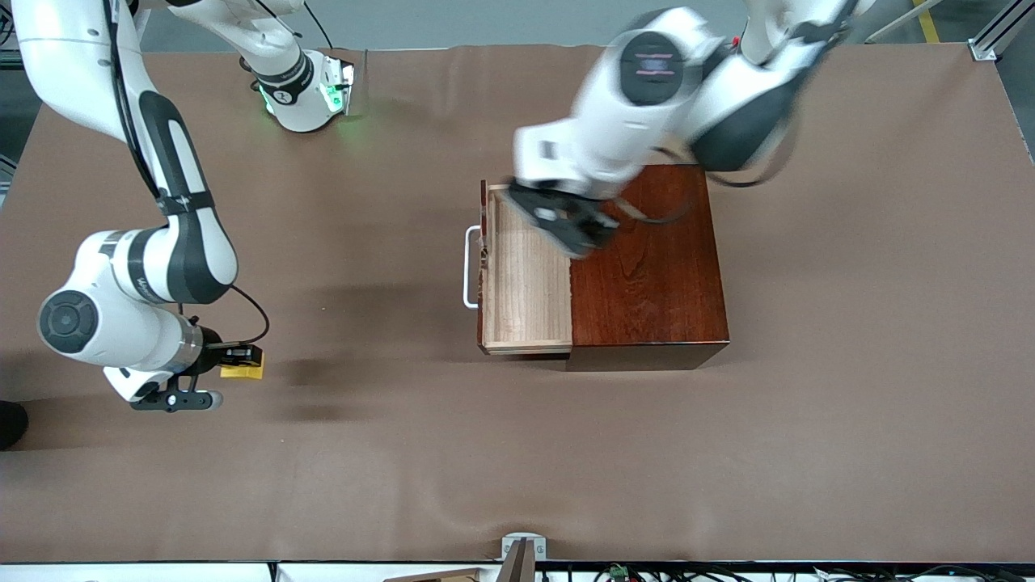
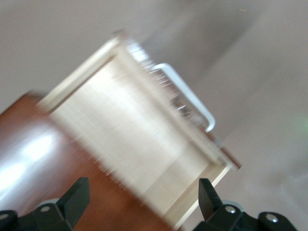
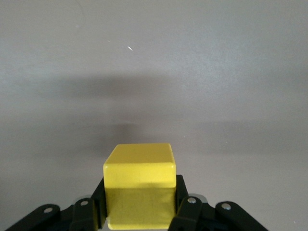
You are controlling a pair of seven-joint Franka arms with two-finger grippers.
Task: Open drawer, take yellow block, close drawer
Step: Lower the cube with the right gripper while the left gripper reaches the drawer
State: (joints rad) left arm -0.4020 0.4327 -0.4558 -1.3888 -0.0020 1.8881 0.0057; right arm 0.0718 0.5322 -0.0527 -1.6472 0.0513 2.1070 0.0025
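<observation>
Left arm motion-blurred in front view; left gripper (image 1: 576, 230) over drawer (image 1: 525, 275), fingers (image 2: 77, 197) spread wide, nothing between. Drawer pulled out of dark reddish-brown box (image 1: 647, 267), pale wood interior bare where visible, part hidden under gripper; white handle (image 1: 470, 267) faces right arm's end. Yellow block (image 3: 139, 190), plain-faced cube, pinched by right gripper (image 3: 139, 211) above brown table (image 1: 364, 453); mostly hidden in front view.
</observation>
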